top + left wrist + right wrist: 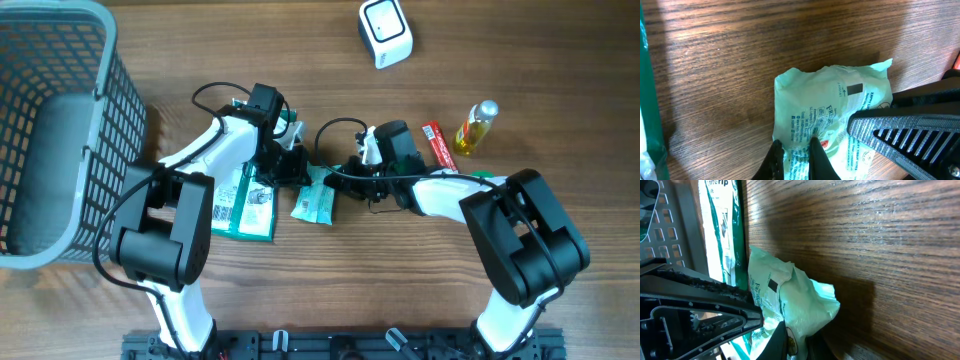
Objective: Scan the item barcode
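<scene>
A: What crowds the pouch (315,205) at the table's (540,60) centre?
B: A green-bordered pack (258,212) sits just beside it at 9 o'clock. Both arms cover its 12 o'clock edge.
A: Long axis?
B: It's crumpled, print up; I can't tell.
A: Counts?
B: One pouch, one scanner (385,32) at 1 o'clock, one bottle (477,128) at 2. The left gripper (794,159) and right gripper (796,345) each pinch the pouch.

Pale green packet (835,105) on wood table (740,45), left gripper (794,148) pinching its lower edge — black ribbed finger (905,135) seemingly touching it.

white shells over black joints — left arm (212,150), right arm (445,193); looped black cables (340,121); ribbed black fingers (905,137) on right end effector (335,183)
</scene>
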